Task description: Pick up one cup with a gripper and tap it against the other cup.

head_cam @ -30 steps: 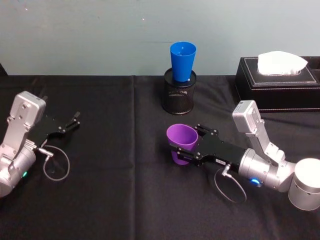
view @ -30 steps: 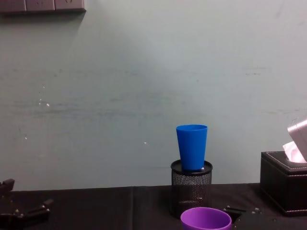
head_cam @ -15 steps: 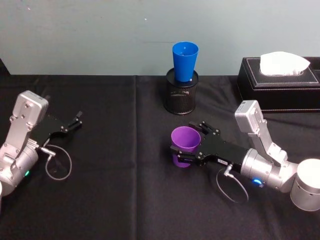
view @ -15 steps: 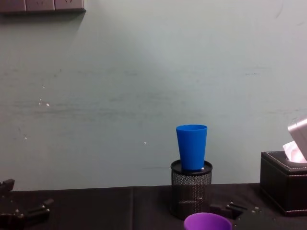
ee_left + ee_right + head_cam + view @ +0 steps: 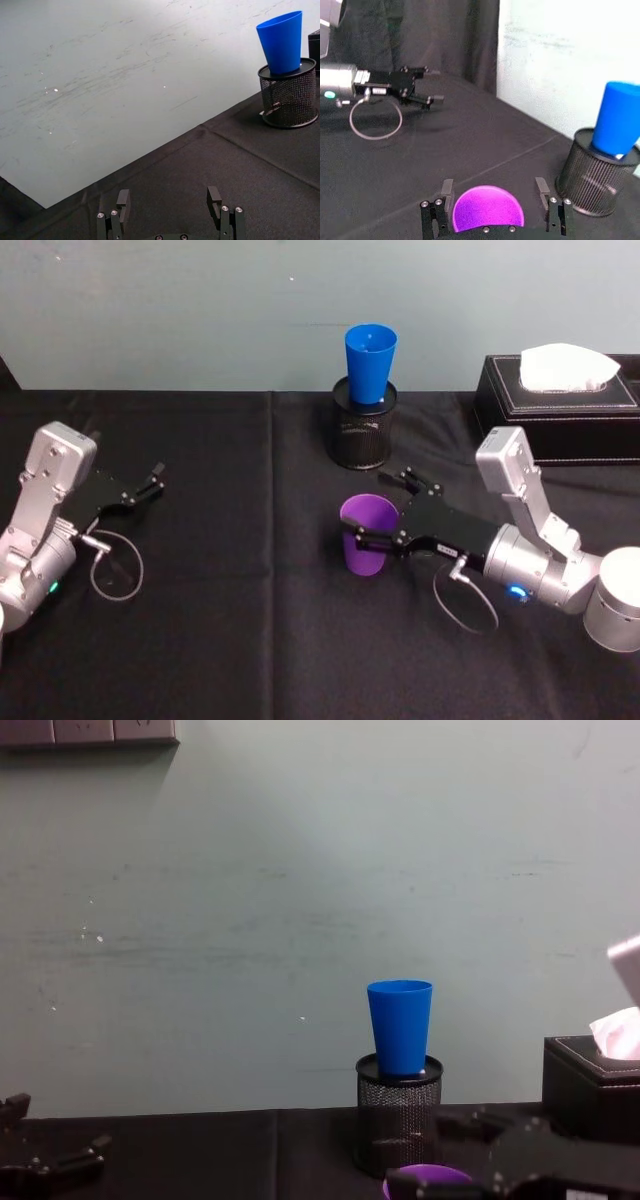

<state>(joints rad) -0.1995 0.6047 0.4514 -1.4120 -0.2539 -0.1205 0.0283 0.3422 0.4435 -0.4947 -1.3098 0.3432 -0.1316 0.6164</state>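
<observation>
Near the end: right gripper [image 5: 372, 537] has its fingers open around the purple tapered plastic tumbler [image 5: 367, 532] mid-table, tap on the blue plastic tumbler [image 5: 370, 362] standing on the black wire-mesh pen holder [image 5: 363, 431] already done, left gripper [image 5: 150, 480] parked, jaws spread.

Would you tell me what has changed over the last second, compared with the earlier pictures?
The right gripper has set the purple cup upright on the table and opened, and its arm has shifted slightly right. The blue cup still stands on the mesh pen holder, and the left gripper stays parked, open.
</observation>
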